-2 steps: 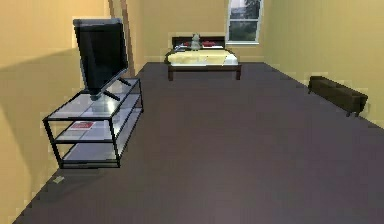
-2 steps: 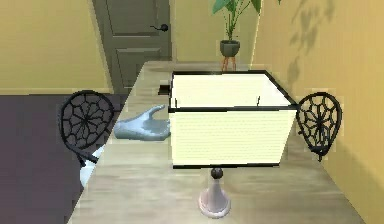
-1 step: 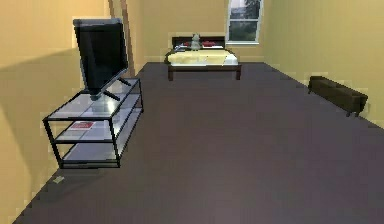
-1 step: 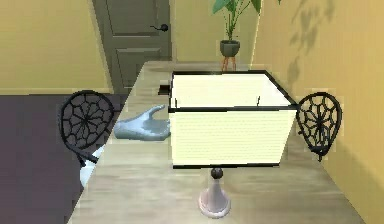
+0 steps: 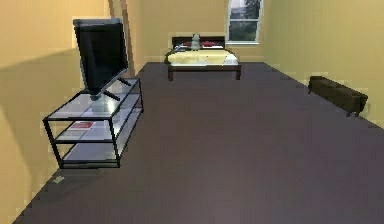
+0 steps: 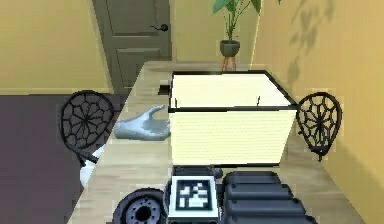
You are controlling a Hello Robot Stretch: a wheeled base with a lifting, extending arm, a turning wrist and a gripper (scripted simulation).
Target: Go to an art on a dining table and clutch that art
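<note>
Sitting alongside dining table (image 6: 140, 80). Seeing big cream box (image 6: 232, 130) mid-table, wire chair (image 6: 88, 120) at left edge, and the art, a grey hand sculpture (image 6: 145, 127), lying on tabletop just left of box. Can't make out far end of gripper (image 6: 140, 208) at near edge, so cannot tell whether holding anything. Risk: clipping box wall or chair on the reach, or nudging sculpture toward left edge. Likely to slip on that uneven shape.

forward view | yellow walls (image 5: 300, 40) | dark purple-grey floor (image 5: 230, 150) | black flat television (image 5: 100, 55) on glass-shelved metal stand (image 5: 92, 126), left | cream-covered bed (image 5: 203, 60), top centre | window (image 5: 244, 20), upper right | arm side view | grey panelled door (image 6: 135, 40), top
</note>
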